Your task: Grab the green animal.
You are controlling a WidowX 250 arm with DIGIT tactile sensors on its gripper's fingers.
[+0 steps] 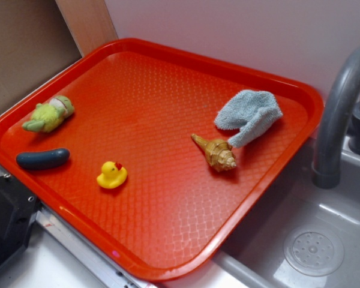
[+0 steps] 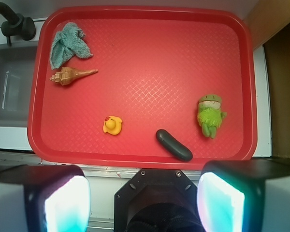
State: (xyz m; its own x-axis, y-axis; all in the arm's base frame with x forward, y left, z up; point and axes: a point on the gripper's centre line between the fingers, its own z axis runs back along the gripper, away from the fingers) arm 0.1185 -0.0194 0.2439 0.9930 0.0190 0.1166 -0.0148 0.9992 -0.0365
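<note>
The green animal [image 2: 210, 115] lies on the tray [image 2: 145, 29], well beyond the wide-spread, empty fingers [image 2: 221, 200].

So the bench [image 1: 78, 267] is a pale countertop with a grey sink [image 1: 312, 240] sunk into it at the lower right of the exterior view, and a big red tray [image 1: 168, 120] sits right on it, filling most of the frame. The tray's right corner hangs a bit over the sink edge.
</note>
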